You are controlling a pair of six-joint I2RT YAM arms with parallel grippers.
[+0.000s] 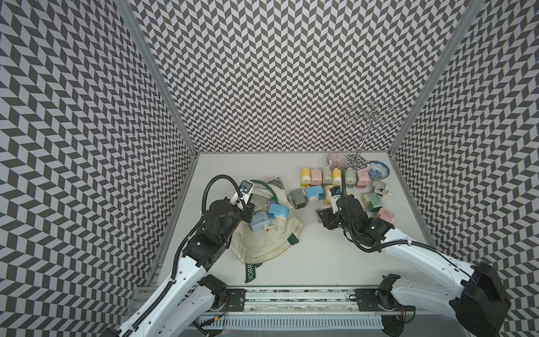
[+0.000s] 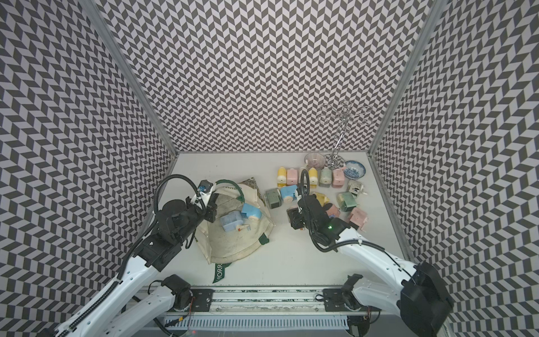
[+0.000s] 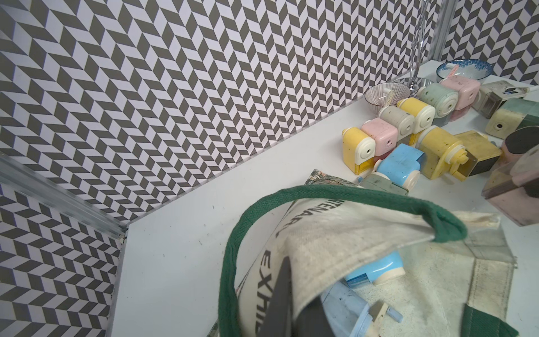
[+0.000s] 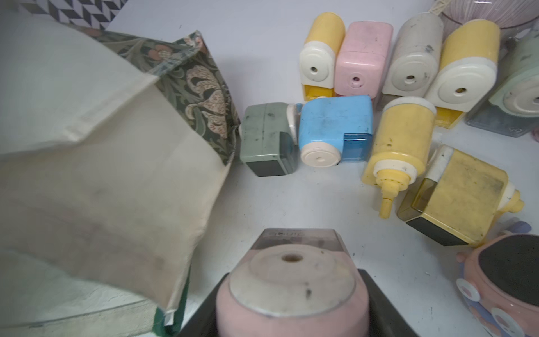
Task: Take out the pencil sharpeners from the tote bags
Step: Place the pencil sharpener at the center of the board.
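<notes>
Coarse cloth among scuffed plastic

The tote bag (image 1: pixel 268 242) is cream canvas, matt and rough-woven, greyed with stains; its green straps (image 3: pixel 350 192) are thick ribbed webbing, and its leafy band (image 4: pixel 201 76) is a smoother printed cloth. The pencil sharpeners (image 4: pixel 335 122) are smooth pastel plastic with a dull sheen (most are speckled with dark smudges), several with tinted see-through drawers. The pink sharpener (image 4: pixel 288 291) has a matt, scuffed cream face and a smoky clear drawer. The blue-patterned bowl (image 3: pixel 463 68) looks like glossy glazed ceramic. The wire stand (image 2: pixel 334 160) is bright mirror-like metal. The table (image 1: pixel 320 256) is white, smooth and matt, the chevron walls (image 1: pixel 262 73) flat and matt, and the frame rail (image 3: pixel 58 204) brushed silvery metal.
</notes>
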